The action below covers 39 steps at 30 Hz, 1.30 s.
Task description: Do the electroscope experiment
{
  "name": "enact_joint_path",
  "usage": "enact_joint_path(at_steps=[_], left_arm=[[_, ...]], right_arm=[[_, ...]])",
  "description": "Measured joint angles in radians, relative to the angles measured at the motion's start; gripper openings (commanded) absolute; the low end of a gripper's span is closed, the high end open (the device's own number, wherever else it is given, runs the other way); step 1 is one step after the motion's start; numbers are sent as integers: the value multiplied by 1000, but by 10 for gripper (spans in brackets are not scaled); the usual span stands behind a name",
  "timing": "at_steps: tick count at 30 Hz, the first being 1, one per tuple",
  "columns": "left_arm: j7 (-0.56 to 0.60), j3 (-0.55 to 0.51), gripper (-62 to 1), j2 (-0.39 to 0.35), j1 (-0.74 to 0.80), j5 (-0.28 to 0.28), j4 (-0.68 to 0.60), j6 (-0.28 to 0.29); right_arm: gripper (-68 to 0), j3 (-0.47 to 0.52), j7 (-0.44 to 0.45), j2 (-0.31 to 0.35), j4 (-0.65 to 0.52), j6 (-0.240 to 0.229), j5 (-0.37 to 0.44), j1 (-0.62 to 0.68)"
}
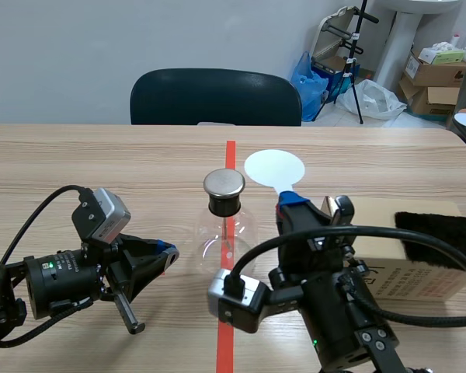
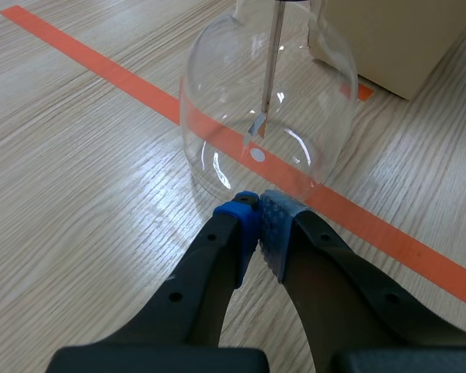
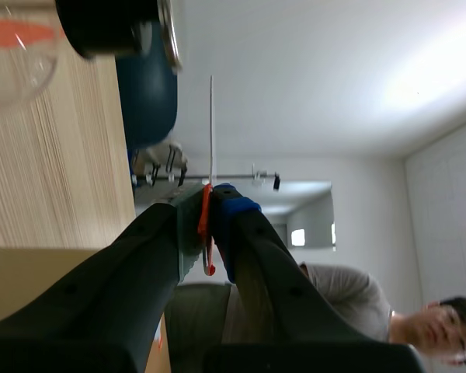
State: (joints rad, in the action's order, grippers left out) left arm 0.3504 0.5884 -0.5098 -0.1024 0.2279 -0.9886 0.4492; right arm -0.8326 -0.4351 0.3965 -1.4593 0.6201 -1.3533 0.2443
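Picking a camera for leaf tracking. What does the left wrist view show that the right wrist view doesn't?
Only left wrist: the rod inside the flask with its small foil leaf; the left gripper, shut on nothing, next to the flask's base.
Only right wrist: the black stopper and metal cap; the right gripper shut on the white disc, seen edge-on; a chair; a person.
Both: the flask's glass, the wooden table, the cardboard box.
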Motion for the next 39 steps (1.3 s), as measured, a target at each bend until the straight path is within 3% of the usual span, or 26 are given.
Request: enact_joint_path(at_steps=[12, 21, 29, 39], left_arm=[[0, 0, -577, 0, 0, 0, 0, 0], [0, 0, -577, 0, 0, 0, 0, 0], [0, 0, -577, 0, 0, 0, 0, 0], [1, 0, -577, 0, 0, 0, 0, 0]], right_arm=[[-665, 0, -268, 0, 0, 0, 0, 0], [-665, 0, -356, 0, 0, 0, 0, 0], [-665, 0, -346, 0, 0, 0, 1, 0], [-665, 0, -157, 0, 0, 0, 0, 0]])
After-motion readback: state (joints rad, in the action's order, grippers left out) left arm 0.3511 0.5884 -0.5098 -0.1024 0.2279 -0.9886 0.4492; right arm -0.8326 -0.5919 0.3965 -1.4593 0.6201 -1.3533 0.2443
